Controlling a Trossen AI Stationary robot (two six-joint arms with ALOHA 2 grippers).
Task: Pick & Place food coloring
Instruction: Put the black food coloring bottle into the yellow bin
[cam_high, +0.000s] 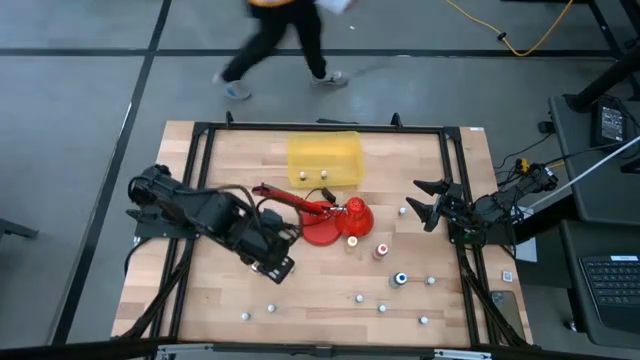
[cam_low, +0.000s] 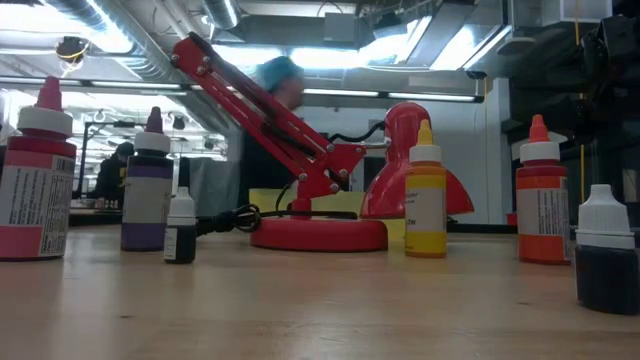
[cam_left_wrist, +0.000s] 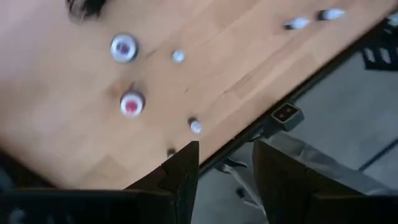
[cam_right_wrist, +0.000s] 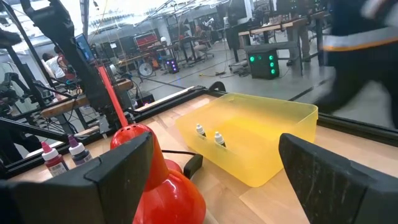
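The left end effector (cam_high: 279, 267) hangs over the counter (cam_high: 210, 300) left of centre, just near-left of the big red cone-shaped thing (cam_high: 352, 217). In its wrist view the two dark fingers (cam_left_wrist: 182, 180) stand part-way apart with only air between them, so it grips nothing. The right end effector (cam_high: 425, 203) waits at the right side of the counter, its fingers (cam_right_wrist: 124, 165) spread wide and empty, facing the yellow bin (cam_high: 325, 160).

The food coloring is scattered. In the low view six bottles stand upright on the wood: a dark red bottle (cam_low: 36, 185) at the far left, a purple bottle (cam_low: 148, 195) beside it, a small dark bottle (cam_low: 180, 228) just in front of the purple one, a yellow bottle (cam_low: 426, 203) in front of the red cone, an orange-red bottle (cam_low: 543, 205) to its right, and a dark blue bottle (cam_low: 605, 255) at the right edge, nearest the camera. From above, the orange-red one (cam_high: 381, 250) and the blue one (cam_high: 401, 279) stand right of the cone, and further pale-capped bottles dot the near part of the counter. Two small bottles (cam_high: 312, 177) stand inside the yellow bin at the far side, close together.

A person (cam_high: 285, 45) is walking on the floor beyond the far edge of the counter
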